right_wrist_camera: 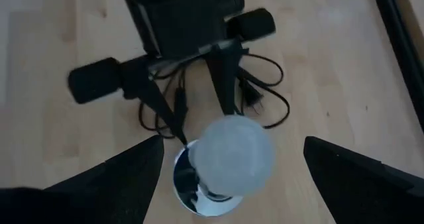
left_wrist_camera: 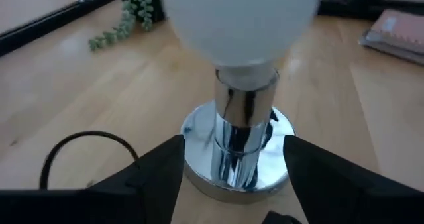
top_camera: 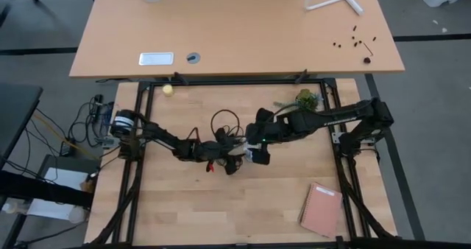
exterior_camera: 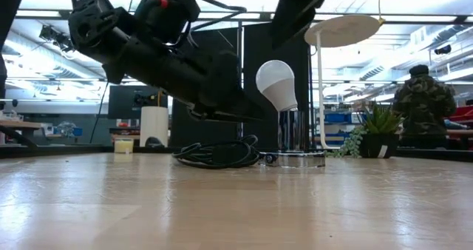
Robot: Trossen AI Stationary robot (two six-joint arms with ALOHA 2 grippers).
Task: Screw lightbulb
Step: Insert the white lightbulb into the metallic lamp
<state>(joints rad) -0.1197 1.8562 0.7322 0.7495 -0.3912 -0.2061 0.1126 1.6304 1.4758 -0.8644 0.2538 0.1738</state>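
Fingers (left_wrist_camera: 159,177) flank socket (left_wrist_camera: 238,151); lightbulb (left_wrist_camera: 242,22) seemingly tilted; cord (exterior_camera: 214,154) beside.

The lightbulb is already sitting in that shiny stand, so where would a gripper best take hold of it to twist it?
Probably round the lightbulb at its white globe, coming down from above: it leans to one side in the chrome socket, its neck buried, so only the rounded top is free.

No complete text, label, brand or number can be read in any view. On the arm (exterior_camera: 92,17) in the low view there are some white letters, but they are cut by the edge and only partly legible, ending in "EN".
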